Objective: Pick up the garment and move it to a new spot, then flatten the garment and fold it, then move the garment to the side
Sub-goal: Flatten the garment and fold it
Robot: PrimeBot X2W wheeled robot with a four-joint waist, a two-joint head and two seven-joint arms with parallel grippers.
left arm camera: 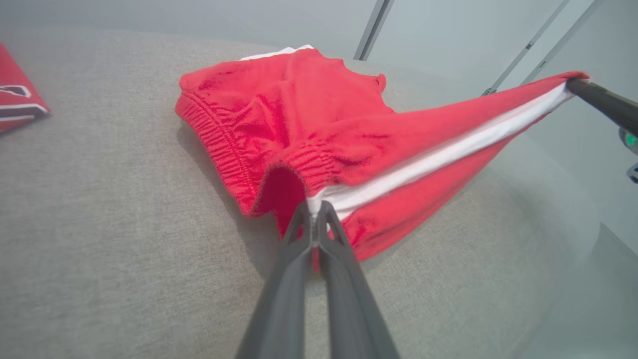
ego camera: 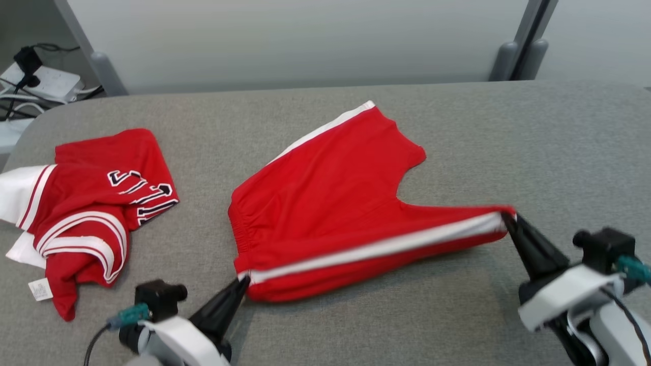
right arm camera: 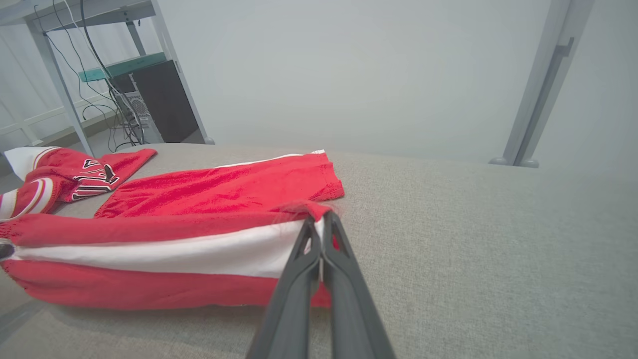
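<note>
The garment (ego camera: 330, 203) is a pair of red shorts with white side stripes, lying in the middle of the grey table (ego camera: 457, 127). My left gripper (ego camera: 243, 282) is shut on the waistband corner at the near white stripe (left arm camera: 313, 208). My right gripper (ego camera: 507, 218) is shut on the hem end of the same leg (right arm camera: 319, 224). That near edge is stretched taut between the two grippers and lifted a little off the table, while the far leg (ego camera: 366, 132) lies flat. In the left wrist view the right gripper's fingers (left arm camera: 598, 99) show at the upper right.
A crumpled red and white jersey (ego camera: 86, 213) with black lettering lies on the table's left side. Behind the table stand a pale wall and metal posts (ego camera: 513, 56). A shelf with cables (right arm camera: 114, 94) stands off the table's far left corner.
</note>
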